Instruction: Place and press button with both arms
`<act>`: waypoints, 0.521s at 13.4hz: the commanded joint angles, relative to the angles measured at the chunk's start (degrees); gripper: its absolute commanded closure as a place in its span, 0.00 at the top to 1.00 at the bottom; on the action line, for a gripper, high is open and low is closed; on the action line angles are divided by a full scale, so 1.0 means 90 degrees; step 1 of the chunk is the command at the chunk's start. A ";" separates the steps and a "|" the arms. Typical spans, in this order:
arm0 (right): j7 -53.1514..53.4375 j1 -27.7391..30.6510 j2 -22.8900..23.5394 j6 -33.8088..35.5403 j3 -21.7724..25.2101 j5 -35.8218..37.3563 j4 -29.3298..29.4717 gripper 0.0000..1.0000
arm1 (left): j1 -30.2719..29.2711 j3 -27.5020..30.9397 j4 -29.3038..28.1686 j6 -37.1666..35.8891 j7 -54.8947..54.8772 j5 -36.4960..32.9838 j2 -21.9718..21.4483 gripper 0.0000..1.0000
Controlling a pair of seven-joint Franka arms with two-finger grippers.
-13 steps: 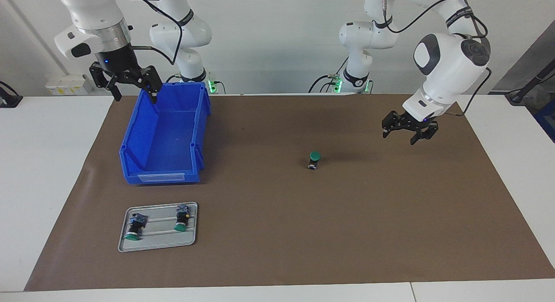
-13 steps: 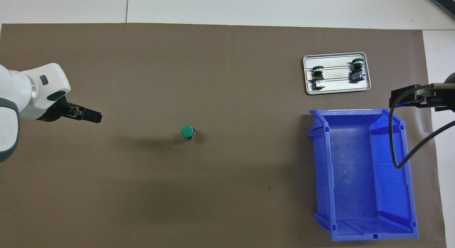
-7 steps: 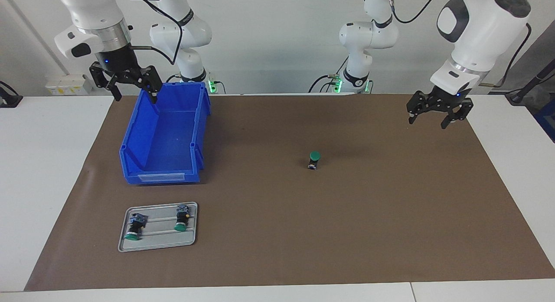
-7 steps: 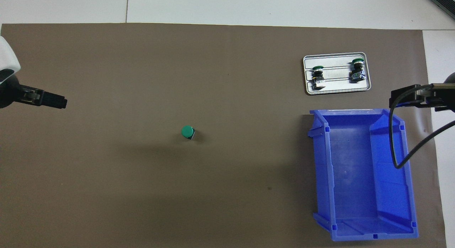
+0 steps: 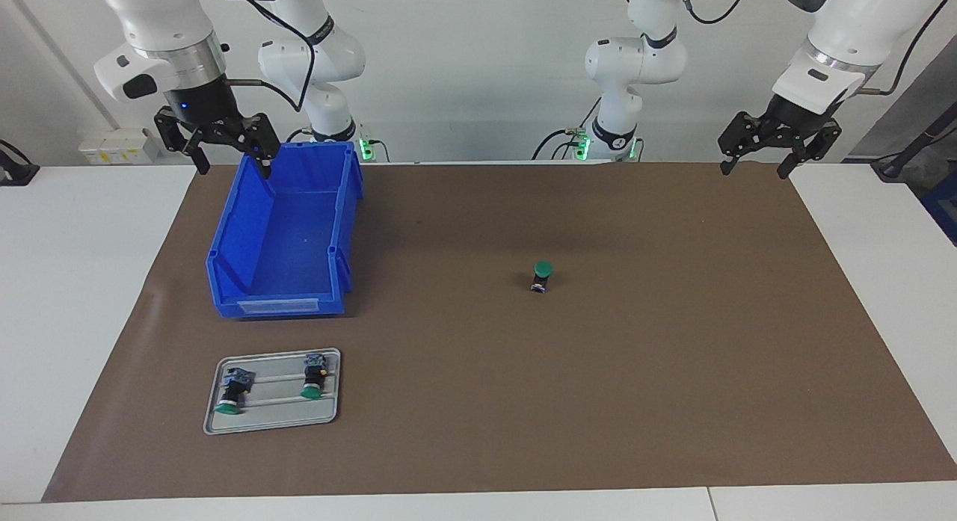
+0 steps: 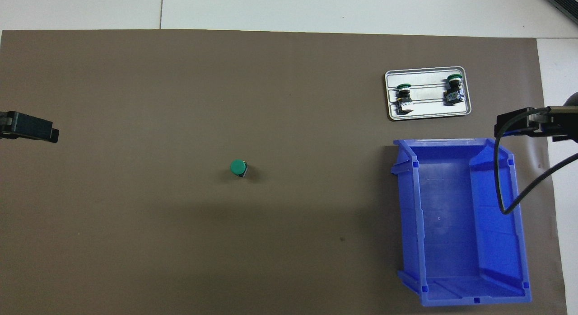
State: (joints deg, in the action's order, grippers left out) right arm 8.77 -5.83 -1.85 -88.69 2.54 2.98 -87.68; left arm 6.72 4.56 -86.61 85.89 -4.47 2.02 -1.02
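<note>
The button (image 5: 543, 275) stands upright on the brown mat, green cap up, near the table's middle; it also shows in the overhead view (image 6: 238, 167). Nothing touches it. My left gripper (image 5: 753, 170) is open and empty, raised over the mat's edge at the left arm's end, well away from the button; only its tip shows in the overhead view (image 6: 31, 127). My right gripper (image 5: 233, 166) is open and empty, and waits raised by the blue bin's rim (image 5: 258, 183); it also shows in the overhead view (image 6: 519, 124).
The open blue bin (image 6: 519, 202) stands at the right arm's end and holds nothing. A grey metal tray (image 5: 269, 423) lies farther from the robots than the bin, with two more green-capped buttons (image 5: 232, 392) (image 5: 314, 377) lying on their sides on it.
My left gripper has risen and moved a little farther toward the left arm's end of the table. The right arm and the button have not moved.
</note>
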 commanded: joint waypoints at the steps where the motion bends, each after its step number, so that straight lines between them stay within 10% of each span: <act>1: -0.0184 0.0061 -0.0126 0.0060 -0.0009 -0.0146 -0.0102 1.00 | 0.0015 -0.0028 -0.0384 -0.0052 0.0290 -0.0068 -0.0247 1.00; 7: -0.0184 0.0061 -0.0126 0.0060 -0.0009 -0.0146 -0.0101 1.00 | 0.0054 -0.0028 -0.0591 0.0261 0.0242 -0.0077 -0.0336 1.00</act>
State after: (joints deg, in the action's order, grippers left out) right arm 8.77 -5.83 -1.85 -88.69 2.54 2.98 -87.68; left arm 6.86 4.35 -89.36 86.65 -2.95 2.02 -2.00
